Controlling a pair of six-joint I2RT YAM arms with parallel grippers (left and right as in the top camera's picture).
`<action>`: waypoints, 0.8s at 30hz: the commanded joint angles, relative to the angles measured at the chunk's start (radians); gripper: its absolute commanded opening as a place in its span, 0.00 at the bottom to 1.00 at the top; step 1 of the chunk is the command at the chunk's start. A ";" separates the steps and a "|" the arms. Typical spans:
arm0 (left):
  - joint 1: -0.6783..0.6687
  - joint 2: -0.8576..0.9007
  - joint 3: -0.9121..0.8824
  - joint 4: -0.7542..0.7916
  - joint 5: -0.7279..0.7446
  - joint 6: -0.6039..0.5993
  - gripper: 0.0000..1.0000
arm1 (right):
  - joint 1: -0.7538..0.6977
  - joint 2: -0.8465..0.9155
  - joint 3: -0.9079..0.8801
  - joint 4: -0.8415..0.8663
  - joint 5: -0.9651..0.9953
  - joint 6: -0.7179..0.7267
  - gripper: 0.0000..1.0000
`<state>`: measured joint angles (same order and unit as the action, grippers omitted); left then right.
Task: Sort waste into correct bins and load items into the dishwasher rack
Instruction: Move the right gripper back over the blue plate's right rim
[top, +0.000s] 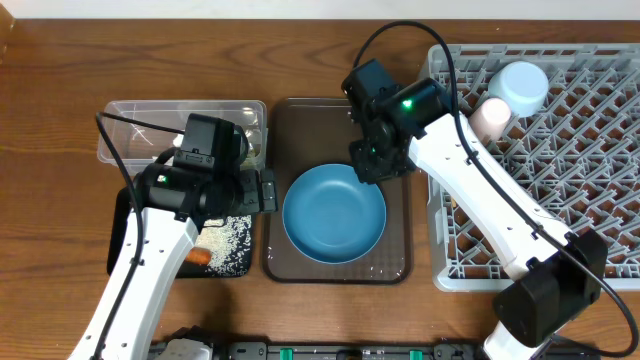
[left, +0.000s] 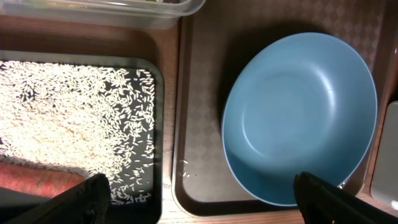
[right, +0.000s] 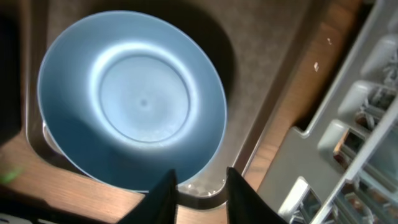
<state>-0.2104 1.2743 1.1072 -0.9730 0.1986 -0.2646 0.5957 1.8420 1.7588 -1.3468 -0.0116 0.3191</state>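
A large round blue plate (top: 334, 213) (left: 298, 118) (right: 134, 93) lies in the brown serving tray (top: 392, 262). My left gripper (top: 264, 190) (left: 199, 202) hovers wide open over the gap between the black tray (top: 240, 268) and the brown tray, holding nothing. Loose rice (left: 62, 112) and an orange carrot (top: 197, 256) (left: 37, 177) lie in the black tray. My right gripper (top: 374, 163) (right: 202, 199) stands slightly open at the plate's far rim, with only the brown tray's edge showing between its fingers. A pink cup (top: 490, 118) and a light-blue cup (top: 520, 87) sit in the dishwasher rack (top: 560, 200) (right: 348, 124).
The clear plastic tub (top: 180, 125) (left: 124, 12) stands behind the black tray at the left, with something pale inside it. The rack's grey wall runs close along the brown tray's right side. Cables loop from both arms over the table.
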 joint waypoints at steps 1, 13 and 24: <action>0.004 -0.001 0.008 -0.006 -0.016 0.002 0.96 | 0.007 0.002 -0.016 -0.003 0.041 0.017 0.42; 0.004 0.000 0.008 -0.006 -0.016 0.002 0.97 | -0.002 0.002 -0.269 0.211 0.092 0.017 0.36; 0.004 -0.001 0.008 -0.006 -0.016 0.002 0.97 | -0.002 0.002 -0.432 0.384 0.102 0.018 0.37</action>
<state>-0.2104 1.2743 1.1076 -0.9733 0.1951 -0.2646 0.5976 1.8420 1.3563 -0.9768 0.0731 0.3317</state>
